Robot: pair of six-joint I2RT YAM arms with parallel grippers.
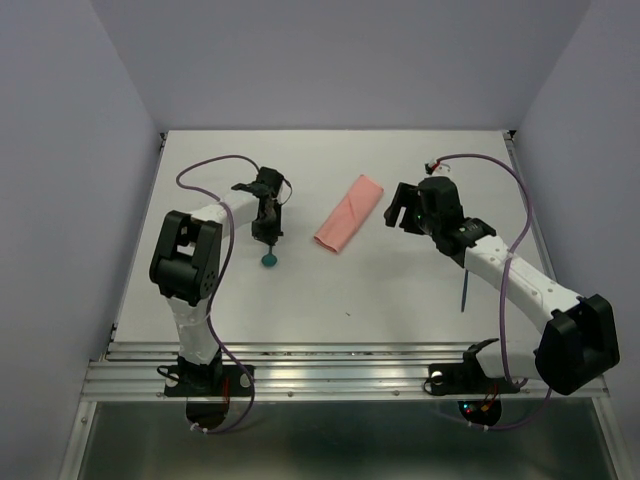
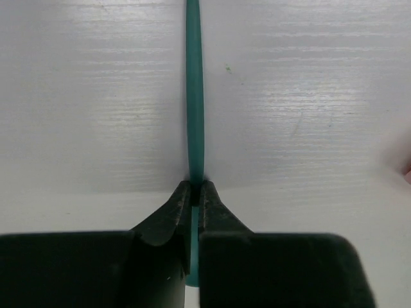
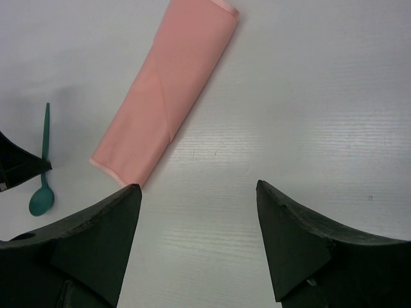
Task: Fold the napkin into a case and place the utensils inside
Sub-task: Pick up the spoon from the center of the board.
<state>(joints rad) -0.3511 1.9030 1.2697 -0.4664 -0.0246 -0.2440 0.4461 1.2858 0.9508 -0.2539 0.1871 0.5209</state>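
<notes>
The napkin, folded into a narrow salmon-pink case, lies slantwise on the white table; the right wrist view also shows the case. My left gripper points down, left of the case, shut on the thin handle of a dark-teal spoon whose round end rests near the table. In the left wrist view the spoon's handle runs straight out from the pinched left gripper. My right gripper hangs open and holds nothing just right of the case, the right gripper above bare table. A second thin utensil lies beside the right arm.
Purple cables loop off both arms. Grey walls close in the table on the left, back and right. A metal rail runs along the near edge by the arm bases.
</notes>
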